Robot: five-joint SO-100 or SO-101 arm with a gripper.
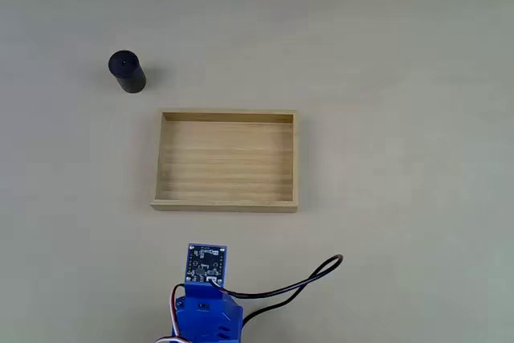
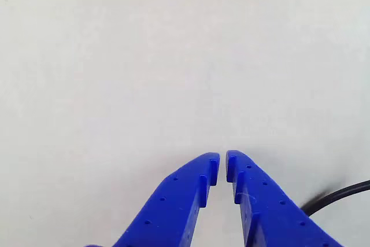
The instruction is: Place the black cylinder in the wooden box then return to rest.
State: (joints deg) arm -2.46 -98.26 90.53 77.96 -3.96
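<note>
The black cylinder [image 1: 127, 71] stands upright on the pale table, up and to the left of the wooden box [image 1: 226, 203] in the fixed view. The box lies flat at the centre with nothing inside it. The blue arm [image 1: 207, 307] sits at the bottom edge of the fixed view, well below the box and far from the cylinder. In the other view my blue gripper [image 2: 222, 162] points over bare table; its fingertips [image 2: 208, 166] almost touch, shut on nothing.
A black cable [image 1: 305, 279] loops on the table to the right of the arm; a bit of it shows at the lower right [image 2: 341, 195] in the other view. A small circuit board [image 1: 206, 262] tops the arm.
</note>
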